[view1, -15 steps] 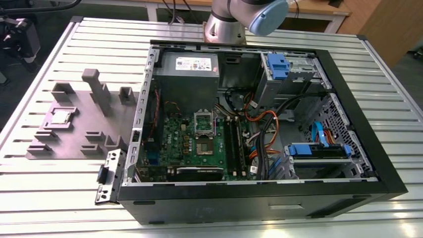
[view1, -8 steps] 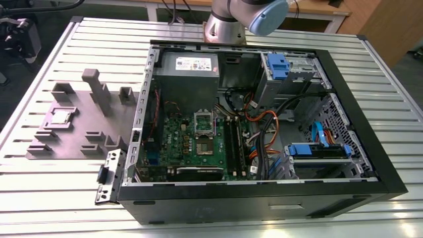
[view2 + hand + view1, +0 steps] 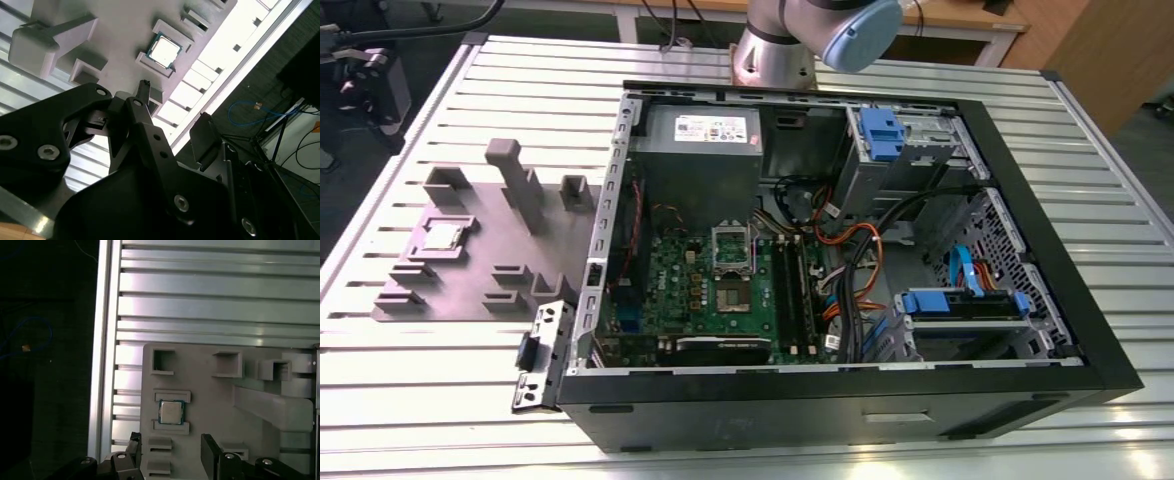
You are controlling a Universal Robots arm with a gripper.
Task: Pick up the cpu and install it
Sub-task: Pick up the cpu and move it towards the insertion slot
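The cpu [image 3: 444,234] is a small square silver chip lying flat in a shallow seat on the grey fixture plate [image 3: 467,290], at the exterior view's left. Both wrist views look down on the cpu [image 3: 171,412] [image 3: 163,51], held between two low grey ledges. My gripper [image 3: 172,452] [image 3: 172,114] hovers above the plate, a little off from the chip, open and empty. Its dark fingers [image 3: 210,455] stand wide apart and touch nothing. The green motherboard [image 3: 720,300] lies inside the case, with its socket [image 3: 732,297] exposed and the metal frame [image 3: 732,245] lifted.
The open black computer case [image 3: 854,400] holds a power supply [image 3: 707,130], blue-tabbed drive cages [image 3: 961,305] and orange and black cables [image 3: 847,250]. Tall grey blocks [image 3: 520,185] rise from the fixture plate. The slatted aluminium table [image 3: 414,400] ends near the plate [image 3: 102,340].
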